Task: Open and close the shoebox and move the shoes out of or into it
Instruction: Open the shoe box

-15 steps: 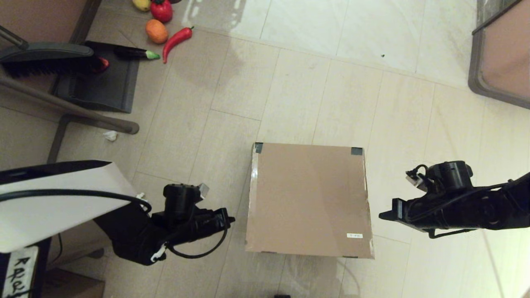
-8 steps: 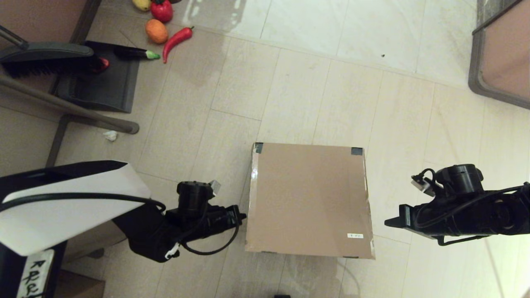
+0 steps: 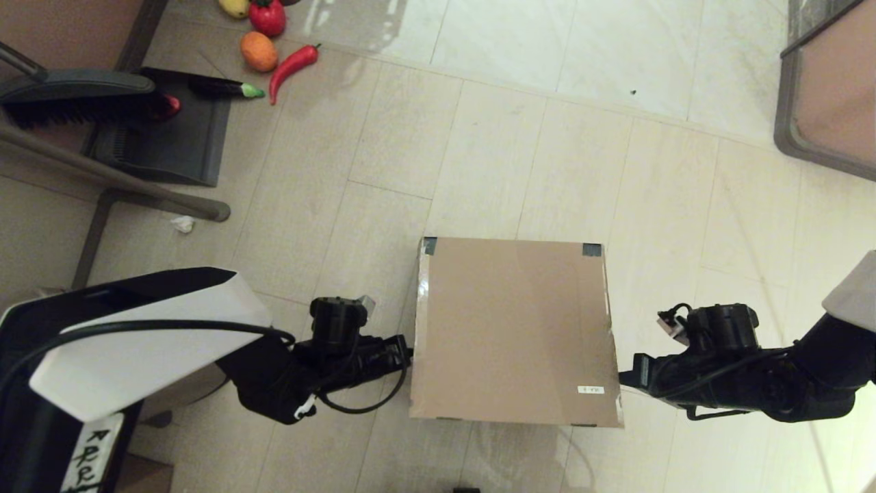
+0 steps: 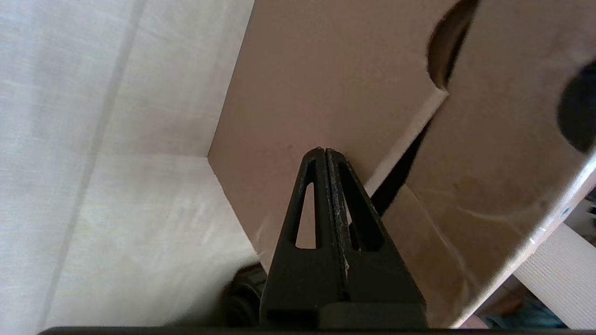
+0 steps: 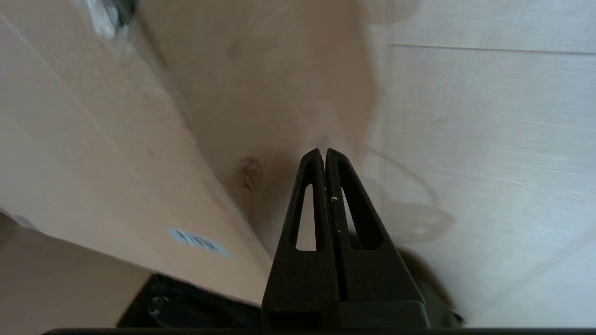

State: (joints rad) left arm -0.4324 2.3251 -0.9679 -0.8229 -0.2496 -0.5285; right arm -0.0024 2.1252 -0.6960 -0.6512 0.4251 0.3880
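The brown cardboard shoebox (image 3: 513,329) sits on the tiled floor with its flap lid down, dark tape on its two far corners and a small white sticker (image 3: 589,389) near the front right. My left gripper (image 3: 408,352) is shut and its tip meets the box's left side (image 4: 298,93), just below the lid's side flap (image 4: 489,139). My right gripper (image 3: 623,375) is shut, its tip at the box's right side (image 5: 260,93) near the front corner. The shoes are hidden.
Toy vegetables (image 3: 274,41) lie on the floor at the far left, beside a dark dustpan (image 3: 164,130) and a brush (image 3: 75,99). A metal chair leg (image 3: 116,178) crosses the left side. A framed panel (image 3: 828,89) stands at the far right.
Both arms have closed in on the box: the left gripper moved right to its left side, and the right gripper moved left and lower to its right side. The box shifted slightly.
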